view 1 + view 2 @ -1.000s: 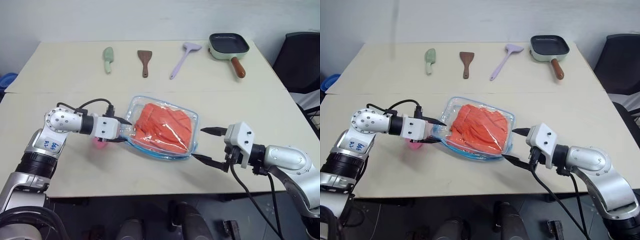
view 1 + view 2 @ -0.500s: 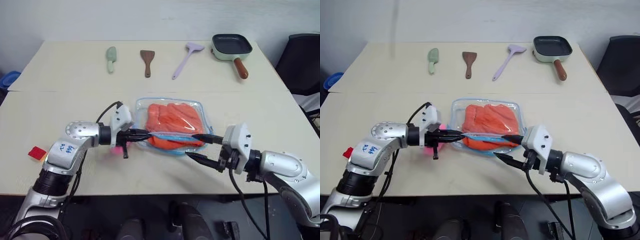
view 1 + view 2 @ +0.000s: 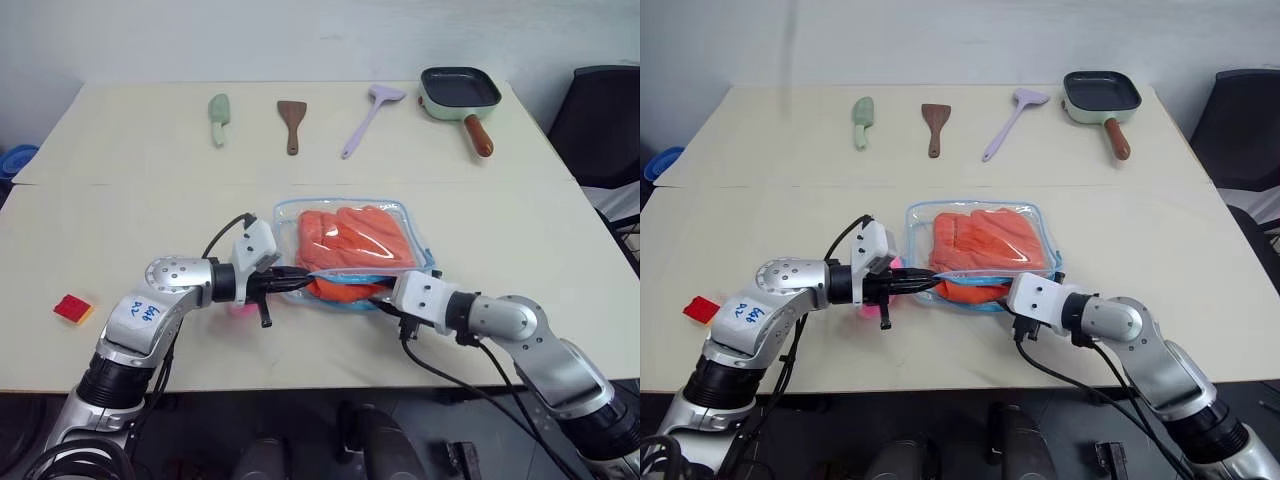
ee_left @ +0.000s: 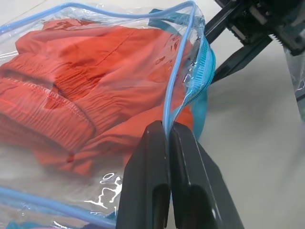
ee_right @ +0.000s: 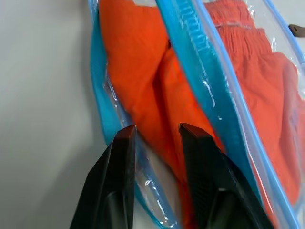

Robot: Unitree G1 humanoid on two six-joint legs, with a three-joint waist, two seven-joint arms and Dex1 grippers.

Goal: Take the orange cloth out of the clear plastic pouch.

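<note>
Though pouched (image 3: 352, 245), wrinkled bright orange cloth (image 3: 355, 235)

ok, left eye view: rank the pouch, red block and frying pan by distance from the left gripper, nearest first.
1. clear plastic pouch: its blue rim is pinched in the left gripper.
2. red block: out by the table's left edge.
3. frying pan: far right corner.

Beige table (image 3: 560, 230), black chair (image 3: 600, 120)
</note>
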